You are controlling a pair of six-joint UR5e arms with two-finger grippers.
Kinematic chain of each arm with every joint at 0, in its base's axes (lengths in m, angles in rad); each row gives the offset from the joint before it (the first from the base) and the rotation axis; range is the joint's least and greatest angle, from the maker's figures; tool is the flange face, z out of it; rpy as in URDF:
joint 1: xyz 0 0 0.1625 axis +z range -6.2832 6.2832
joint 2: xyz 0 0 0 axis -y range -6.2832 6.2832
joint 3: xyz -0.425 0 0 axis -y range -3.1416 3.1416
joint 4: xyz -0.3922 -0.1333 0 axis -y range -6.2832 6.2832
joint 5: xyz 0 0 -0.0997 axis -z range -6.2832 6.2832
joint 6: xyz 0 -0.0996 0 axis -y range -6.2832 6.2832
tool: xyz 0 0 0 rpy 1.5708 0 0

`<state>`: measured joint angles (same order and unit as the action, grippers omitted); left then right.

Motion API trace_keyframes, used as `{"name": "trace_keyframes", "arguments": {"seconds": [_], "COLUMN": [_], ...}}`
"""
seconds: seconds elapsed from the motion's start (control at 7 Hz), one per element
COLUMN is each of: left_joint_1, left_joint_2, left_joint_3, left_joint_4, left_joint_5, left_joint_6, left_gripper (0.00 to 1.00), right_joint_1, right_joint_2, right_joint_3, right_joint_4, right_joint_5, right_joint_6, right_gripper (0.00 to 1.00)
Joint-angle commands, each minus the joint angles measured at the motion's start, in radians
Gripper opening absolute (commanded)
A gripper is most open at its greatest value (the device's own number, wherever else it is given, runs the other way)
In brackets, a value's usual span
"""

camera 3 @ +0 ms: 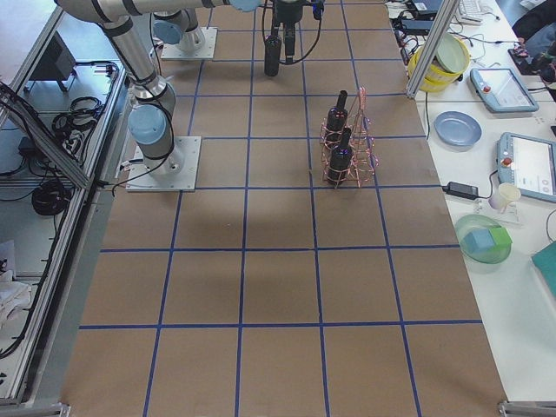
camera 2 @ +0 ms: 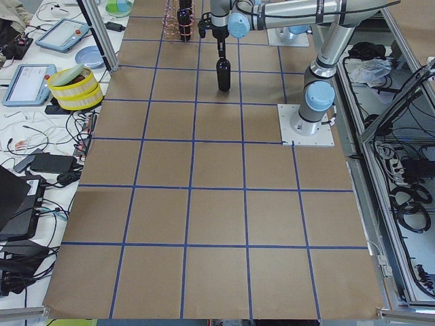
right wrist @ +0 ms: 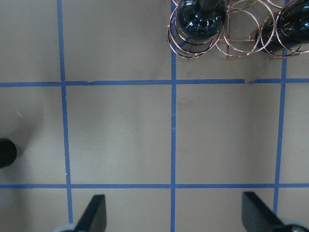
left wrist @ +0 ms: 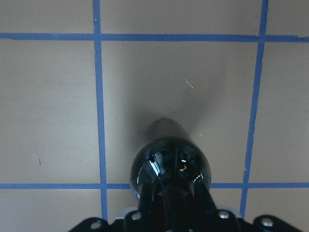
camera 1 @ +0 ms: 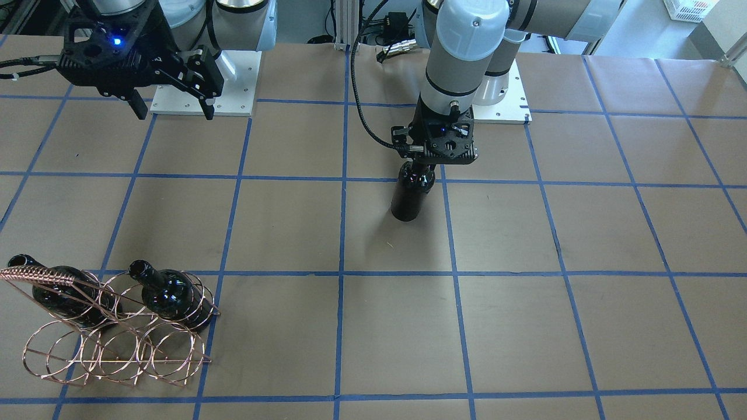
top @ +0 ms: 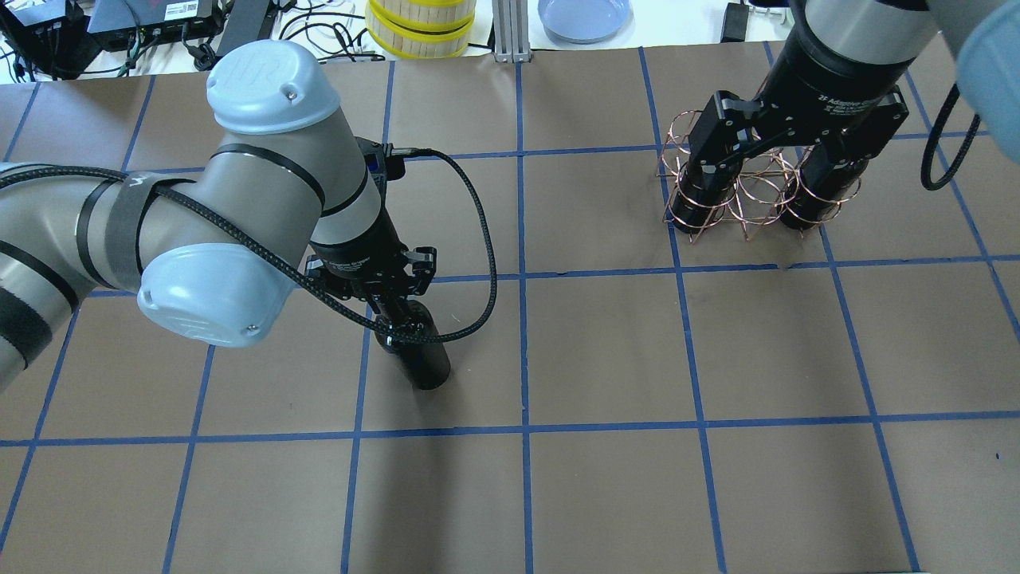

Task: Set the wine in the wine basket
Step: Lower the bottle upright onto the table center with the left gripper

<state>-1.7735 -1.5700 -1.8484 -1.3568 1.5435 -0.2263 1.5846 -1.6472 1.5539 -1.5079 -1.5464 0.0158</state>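
Observation:
My left gripper [camera 1: 421, 171] is shut on the neck of a glossy near-black wine bottle [camera 1: 408, 201], which hangs or stands upright near the table's middle; I cannot tell if its base touches. It shows below the wrist in the overhead view [top: 426, 363] and in the left wrist view [left wrist: 169, 162]. The copper wire wine basket [camera 1: 117, 350] stands at the far right side [top: 761, 203], with two look-alike bottles [camera 1: 61, 294] [camera 1: 172, 297] lying in its hoops. My right gripper [camera 1: 174, 108] is open and empty, high up, over the basket in the overhead view [top: 765, 151].
Brown paper with blue tape lines covers the table [top: 606, 351]. The left arm's cable [top: 482, 239] loops beside the held bottle. Yellow-rimmed rounds [top: 420, 24] and a blue plate [top: 584, 14] sit beyond the far edge. The arms' base plates [camera 1: 233, 87] are at the robot's side.

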Motion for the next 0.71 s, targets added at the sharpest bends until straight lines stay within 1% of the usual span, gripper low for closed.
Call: {"name": "trace_keyframes", "arguments": {"seconds": [0.0,0.57], "left_joint_1": [0.000,0.000], "left_joint_2": [-0.001,-0.015], "left_joint_3": [0.000,0.000], "left_joint_4": [-0.002,-0.002], "left_joint_5": [0.000,-0.005], "left_joint_6": [-0.002,-0.022], "left_gripper": [0.00,0.00], "right_joint_1": [0.000,0.000], "right_joint_2": [0.001,0.001], "right_joint_3": [0.000,0.000], "right_joint_4": [0.000,0.003], "right_joint_5": [0.002,0.002], "right_joint_6": [-0.005,0.000], "right_gripper": [1.00,1.00]}}
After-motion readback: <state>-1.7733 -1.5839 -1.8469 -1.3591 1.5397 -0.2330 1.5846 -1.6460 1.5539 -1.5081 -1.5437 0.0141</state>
